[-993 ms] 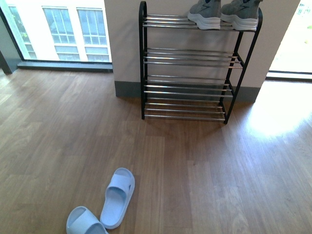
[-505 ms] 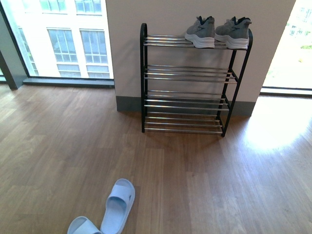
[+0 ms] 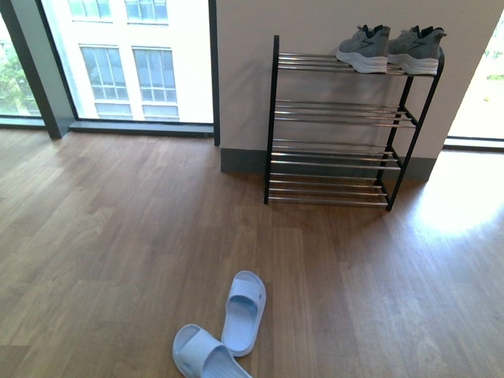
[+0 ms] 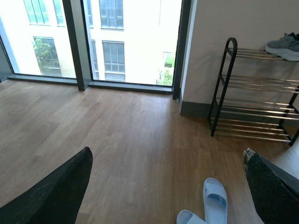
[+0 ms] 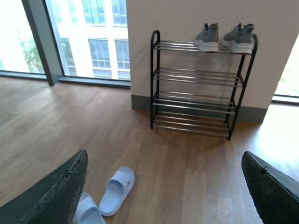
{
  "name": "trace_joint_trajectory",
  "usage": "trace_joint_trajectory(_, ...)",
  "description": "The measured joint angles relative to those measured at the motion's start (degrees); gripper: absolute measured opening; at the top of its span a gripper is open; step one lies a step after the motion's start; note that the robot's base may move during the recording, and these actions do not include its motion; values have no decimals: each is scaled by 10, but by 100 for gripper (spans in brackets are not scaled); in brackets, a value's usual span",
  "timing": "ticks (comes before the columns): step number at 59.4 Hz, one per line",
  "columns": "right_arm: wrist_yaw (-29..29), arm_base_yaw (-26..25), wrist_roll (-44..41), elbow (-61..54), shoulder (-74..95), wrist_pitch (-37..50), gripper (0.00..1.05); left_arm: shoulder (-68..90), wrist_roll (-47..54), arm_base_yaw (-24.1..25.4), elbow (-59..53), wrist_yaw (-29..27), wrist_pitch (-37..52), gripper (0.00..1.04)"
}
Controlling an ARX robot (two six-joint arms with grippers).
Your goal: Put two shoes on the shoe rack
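The left hand (image 4: 167,151) is spread wide, its two black fingers (image 4: 56,196) far apart with nothing held between them. It hangs above the floor, touching no shoe. In the front view neither arm shows. A tall window (image 3: 130,63) fills the left of the room. To its right, near the front edge of the floor, lie two pale blue slides. The nearer slide (image 3: 205,354) is angled and partly cut off by the frame. The farther slide (image 3: 245,310) lies just beside it, toe pointing toward the wall (image 3: 244,79); the two seem to touch. Seen from the left wrist, both slides lie low on the floor between the fingers, apart from either one. Further right the shoe rack (image 3: 271,118) stands against the wall, well apart from the slides. Its three lower tiers carry nothing. At the right end of its top tier sit two grey sneakers, the left sneaker (image 3: 364,49) and the right sneaker (image 3: 417,50) side by side, heels toward the room, far from both hands. The right hand (image 5: 164,153) is likewise spread wide and holds nothing. From its wrist the rack appears between the fingers (image 5: 275,186), and the slides lie close by one finger, which hides part of the nearer slide.
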Motion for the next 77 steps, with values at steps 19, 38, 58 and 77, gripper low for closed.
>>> trace_joint_trajectory(19,3,0,0,0,0,0,96,0,0,0,0,3,0,95)
trace_joint_trajectory(38,3,0,0,0,0,0,96,0,0,0,0,2,0,95)
trace_joint_trajectory(58,3,0,0,0,0,0,96,0,0,0,0,3,0,95)
trace_joint_trajectory(77,3,0,0,0,0,0,96,0,0,0,0,3,0,95)
